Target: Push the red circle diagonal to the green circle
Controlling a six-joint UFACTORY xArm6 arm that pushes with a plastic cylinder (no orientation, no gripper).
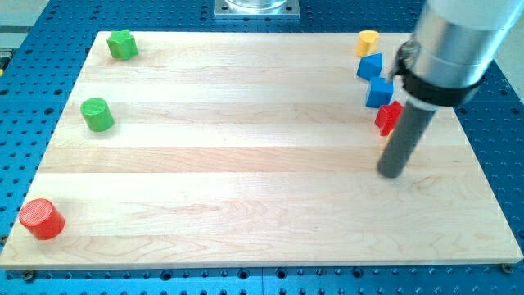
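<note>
The red circle (41, 219) lies at the board's bottom left corner. The green circle (97, 114) lies up the left side, above and a little right of it. My tip (392, 171) rests on the board at the view's right, far from both circles. It sits just below a red block (387, 118) that the rod partly hides.
A second green block (123, 44), of irregular shape, sits at the top left corner. At the top right are a yellow block (368, 41) and two blue blocks (370, 66) (379, 92) in a column above the red block. The wooden board (246, 164) lies on a blue perforated table.
</note>
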